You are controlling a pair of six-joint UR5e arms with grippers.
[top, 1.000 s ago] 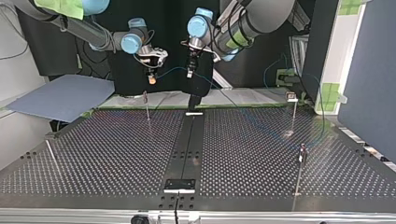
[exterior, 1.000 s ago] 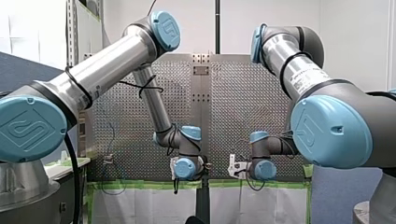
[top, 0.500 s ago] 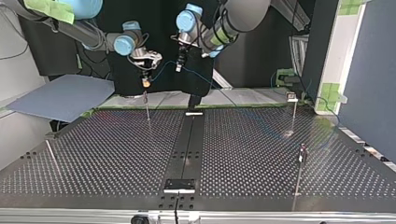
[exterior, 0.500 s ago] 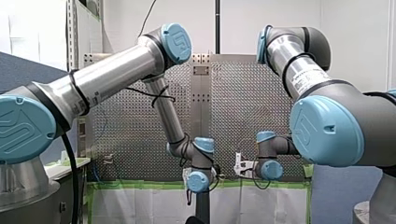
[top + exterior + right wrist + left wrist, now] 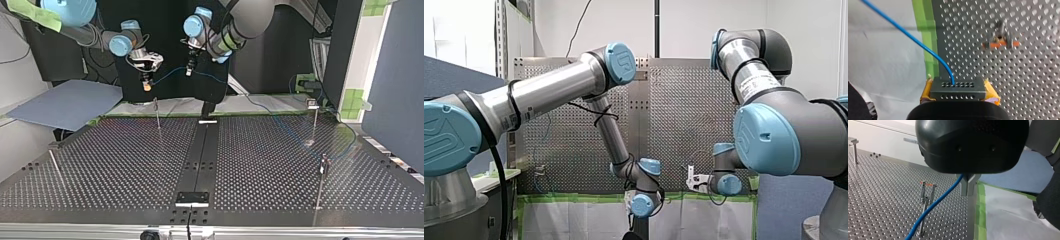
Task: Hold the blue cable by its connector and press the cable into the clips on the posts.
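Observation:
In the right wrist view my right gripper [image 5: 958,96] is shut on a dark perforated connector [image 5: 958,86], yellow pads [image 5: 927,91] on both its sides. The blue cable [image 5: 915,40] leaves the connector's face. In the left wrist view my left gripper [image 5: 964,182] is shut on the blue cable [image 5: 933,206], which slopes down past a post with an orange clip [image 5: 927,187]. In the top view my right gripper [image 5: 146,85] and left gripper [image 5: 189,69] hang above the table's far edge, the cable [image 5: 170,74] spanning between them, just over a thin post [image 5: 156,107].
From my left gripper the cable trails across the perforated table [image 5: 125,170] toward two posts [image 5: 314,112] [image 5: 324,167] at the top view's right. Another post [image 5: 55,167] leans at its left. Green tape and white sheeting line the far edge. A blue-grey panel [image 5: 70,102] lies beyond.
Both arms have shifted toward the top view's left, which is the front view's right, carrying connector and cable along. Both grips are unchanged.

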